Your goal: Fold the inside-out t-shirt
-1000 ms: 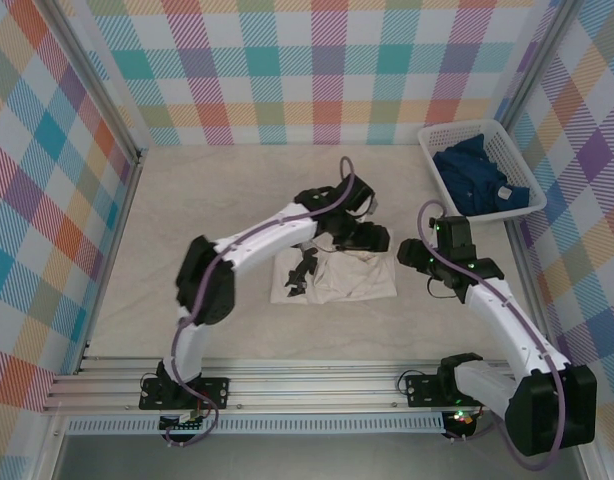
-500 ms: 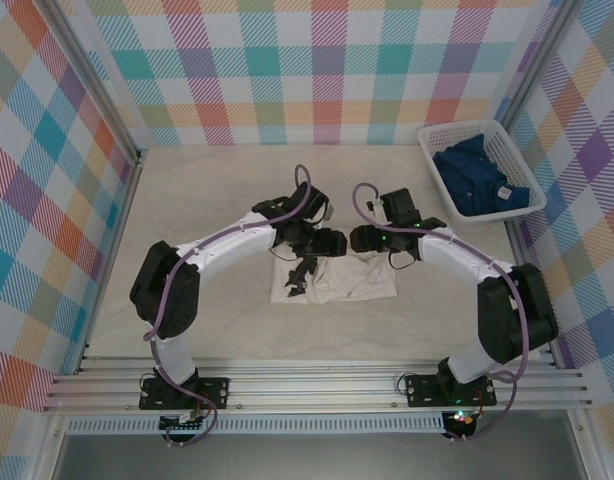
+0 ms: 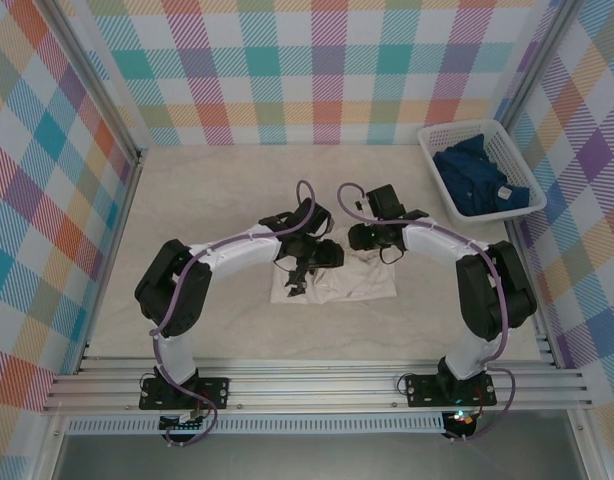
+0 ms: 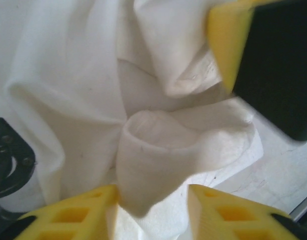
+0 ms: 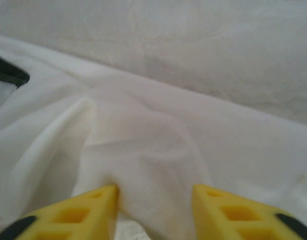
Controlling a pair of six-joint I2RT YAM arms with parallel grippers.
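White cotton t-shirt lies bunched mid-counter, with both hands at its far edge. Left hand: fingers are closing around a rolled fold. Right hand: fingers straddle a raised ridge; cannot tell if clamped. Lift both level and together, keeping the edge taut, without dragging the lower layer.

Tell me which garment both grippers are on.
The white t-shirt on the table: left gripper and right gripper have its cloth between their fingers. The dark blue garment lies in the basket.
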